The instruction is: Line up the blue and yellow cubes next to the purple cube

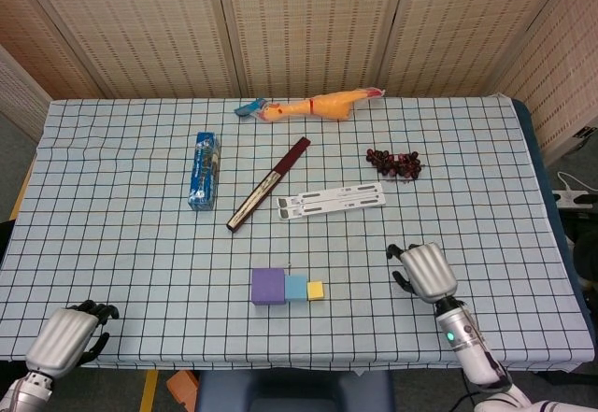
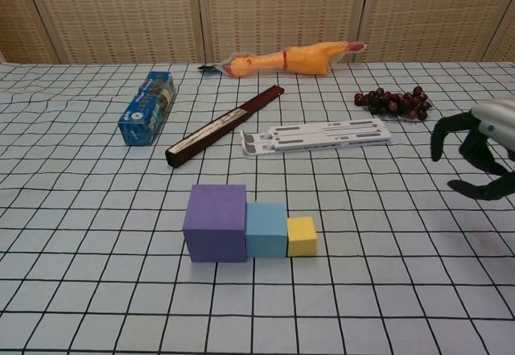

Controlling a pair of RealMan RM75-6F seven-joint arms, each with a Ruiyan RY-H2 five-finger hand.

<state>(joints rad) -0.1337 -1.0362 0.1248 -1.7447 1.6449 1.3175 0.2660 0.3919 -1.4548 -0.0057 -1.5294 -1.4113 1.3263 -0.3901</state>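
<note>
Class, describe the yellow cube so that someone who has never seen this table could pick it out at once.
On the checked tablecloth, look near the front edge for a row of three cubes side by side. The purple cube is at the left end, the blue cube in the middle. The yellow cube ends the row on the right: the smallest, and the only yellow one.

Light is bright and even in both views, falling from above, with no strong direction. The counter (image 1: pixel 486 150) in its checked cloth shows no glare and no blown-out patches. Shadows are soft and short: a faint one lies close under the purple cube (image 2: pixel 215 222) on its near side, and a pale blur of shade sits on the cloth below the right hand (image 2: pixel 481 158). The head view is sharp from far edge to near edge. In the chest view the grid lines bow slightly toward the frame's sides, and the right hand looks a little soft.
</note>
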